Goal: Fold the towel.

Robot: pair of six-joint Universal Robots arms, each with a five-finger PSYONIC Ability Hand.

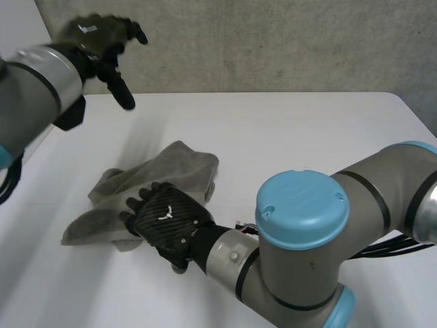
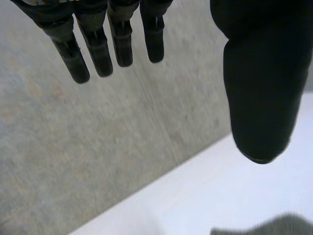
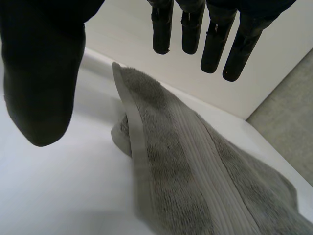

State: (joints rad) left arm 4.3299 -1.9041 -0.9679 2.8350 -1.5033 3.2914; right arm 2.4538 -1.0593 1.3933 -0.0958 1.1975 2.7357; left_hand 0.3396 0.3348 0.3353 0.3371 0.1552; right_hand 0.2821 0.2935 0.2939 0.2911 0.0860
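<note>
A grey towel (image 1: 160,181) lies crumpled and partly folded on the white table (image 1: 293,130), left of centre. My right hand (image 1: 167,222) hovers over the towel's near edge, palm down, fingers straight and open, holding nothing. In the right wrist view the towel (image 3: 195,171) lies under the palm with a hemmed edge running toward the fingers (image 3: 215,49). My left hand (image 1: 102,41) is raised high at the far left, away from the towel, open with relaxed fingers (image 2: 98,49) and thumb (image 2: 261,83) apart and empty.
A grey concrete wall (image 1: 273,41) stands behind the table's far edge. My right arm's elbow (image 1: 307,232) bulks over the near right of the table. A pale wall stands beyond the table's left edge.
</note>
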